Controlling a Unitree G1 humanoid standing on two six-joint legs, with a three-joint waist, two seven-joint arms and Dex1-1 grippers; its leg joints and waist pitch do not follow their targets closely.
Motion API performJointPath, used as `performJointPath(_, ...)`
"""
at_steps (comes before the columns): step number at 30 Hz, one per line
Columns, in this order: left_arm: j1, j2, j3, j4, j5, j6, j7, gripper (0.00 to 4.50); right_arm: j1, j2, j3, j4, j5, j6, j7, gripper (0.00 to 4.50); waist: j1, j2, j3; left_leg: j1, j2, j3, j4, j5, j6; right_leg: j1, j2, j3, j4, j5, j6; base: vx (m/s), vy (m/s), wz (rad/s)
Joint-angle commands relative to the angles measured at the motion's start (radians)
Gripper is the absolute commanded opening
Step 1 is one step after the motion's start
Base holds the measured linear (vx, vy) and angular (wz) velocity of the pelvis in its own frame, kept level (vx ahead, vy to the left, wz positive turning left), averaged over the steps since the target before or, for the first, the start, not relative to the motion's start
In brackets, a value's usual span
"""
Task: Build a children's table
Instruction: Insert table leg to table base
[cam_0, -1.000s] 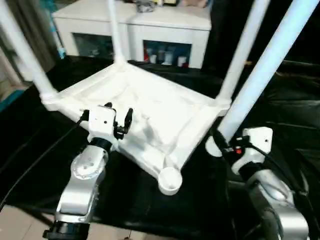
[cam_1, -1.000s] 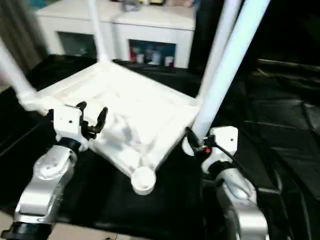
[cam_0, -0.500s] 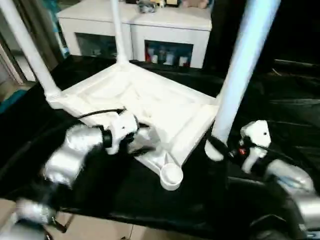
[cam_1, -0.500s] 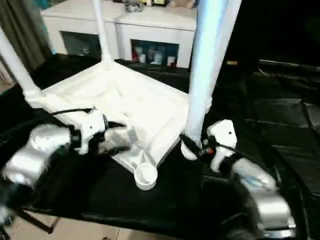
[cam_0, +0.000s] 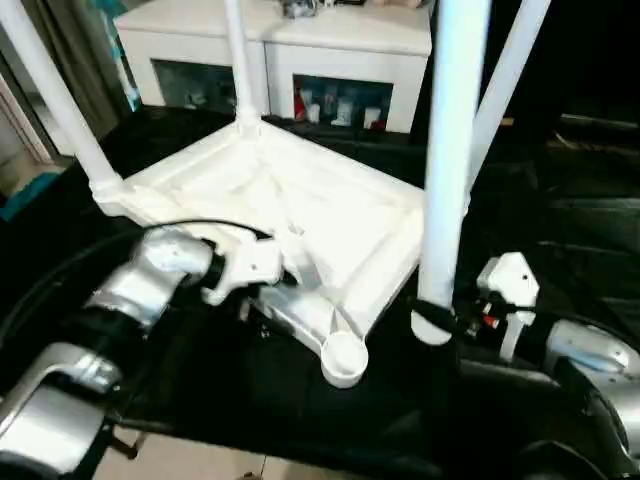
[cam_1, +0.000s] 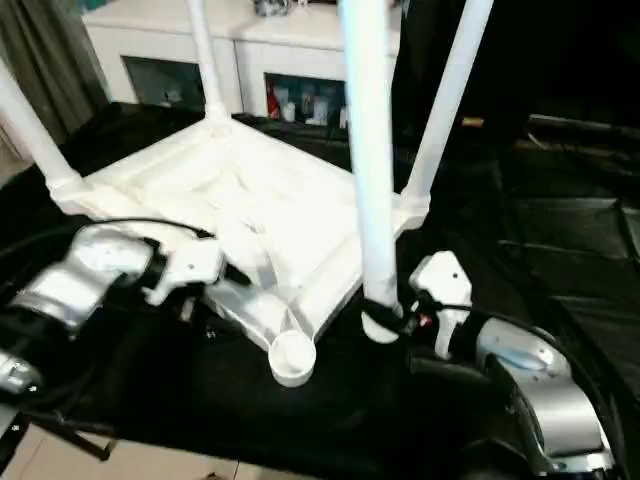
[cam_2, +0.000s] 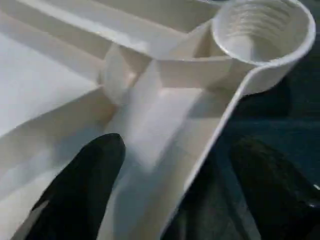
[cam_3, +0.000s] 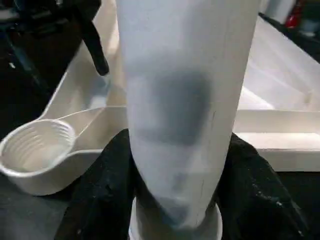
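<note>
The children's table top (cam_0: 300, 215) lies upside down on the black-draped bench (cam_0: 560, 240), three legs fitted. The fourth leg (cam_0: 448, 150), clenched in the right end effector (cam_0: 440, 320), is held upright beside the empty corner socket (cam_0: 343, 356); seating it comes next. The left end effector (cam_2: 175, 190), spread, straddles the rim, having swung there since earlier.
</note>
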Motion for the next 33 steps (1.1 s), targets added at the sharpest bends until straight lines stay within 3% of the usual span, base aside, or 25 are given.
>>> performJointPath(1,-0.031,-0.003,-0.01,0.027,0.02,-0.026,-0.014,3.84,-0.002,-0.017,0.004,-0.013,0.008,0.005,0.014,1.88,0.004,0.003,-0.056,0.003,0.116,-0.042,-0.095,-0.16,0.031,0.056,-0.107,0.051,-0.066,-0.182,-0.287,0.0,0.0,0.0)
performJointPath(4,-0.048,-0.015,-0.028,0.063,0.035,-0.054,-0.029,3.55,0.006,-0.022,0.012,-0.022,0.005,0.005,0.016,1.88,0.005,0.008,-0.056,0.002,0.115,-0.043,-0.095,-0.164,0.028,0.058,-0.109,0.053,-0.069,-0.189,-0.285,0.0,0.0,0.0)
performJointPath(9,-0.064,-0.031,-0.034,0.104,0.045,-0.073,-0.052,3.09,0.008,-0.022,0.014,-0.024,-0.005,0.003,0.015,1.88,0.006,0.007,-0.057,-0.001,0.115,-0.042,-0.094,-0.133,0.036,0.06,-0.109,0.051,-0.065,-0.142,-0.298,0.0,0.0,0.0)
performJointPath(13,-0.08,-0.037,-0.046,0.135,0.068,-0.081,-0.058,2.71,0.011,-0.022,0.021,-0.023,-0.016,-0.004,0.012,1.88,0.006,0.01,-0.055,0.002,0.117,-0.04,-0.094,-0.155,0.033,0.058,-0.109,0.049,-0.07,-0.168,-0.301,0.0,0.0,0.0)
performJointPath(20,-0.089,-0.045,-0.059,0.144,0.096,-0.06,-0.056,2.25,0.01,-0.02,0.031,-0.019,-0.032,-0.014,0.002,1.88,0.014,0.015,-0.055,0.006,0.126,-0.024,-0.096,-0.175,0.014,0.054,-0.11,0.043,-0.073,-0.19,-0.298,0.0,0.0,0.0)
performJointPath(24,-0.086,-0.046,-0.061,0.128,0.092,-0.013,-0.083,1.88,0.014,-0.021,0.034,-0.019,-0.036,-0.016,0.001,1.88,0.018,0.012,-0.054,0.004,0.128,-0.021,-0.098,-0.165,0.006,0.056,-0.111,0.042,-0.07,-0.194,-0.292,0.0,0.0,0.0)
performJointPath(30,-0.084,-0.018,-0.097,0.093,0.191,0.083,-0.056,1.41,0.006,-0.013,0.038,-0.004,-0.055,-0.017,-0.012,1.88,0.014,0.014,-0.053,0.002,0.129,-0.024,-0.099,-0.155,0.006,0.058,-0.111,0.041,-0.071,-0.199,-0.285,0.0,0.0,0.0)
performJointPath(32,-0.067,-0.024,-0.077,0.056,0.174,0.208,-0.036,1.28,0.005,-0.009,0.041,-0.003,-0.053,-0.017,-0.014,1.88,0.01,0.009,-0.051,0.001,0.128,-0.023,-0.1,-0.162,0.005,0.059,-0.112,0.042,-0.072,-0.219,-0.282,0.0,0.0,0.0)
performJointPath(33,-0.062,-0.031,-0.065,0.049,0.164,0.244,-0.02,1.17,0.005,-0.008,0.041,-0.003,-0.052,-0.017,-0.014,1.88,0.01,0.011,-0.05,0.001,0.128,-0.024,-0.1,-0.165,0.005,0.057,-0.113,0.041,-0.074,-0.237,-0.283,0.0,0.0,0.0)
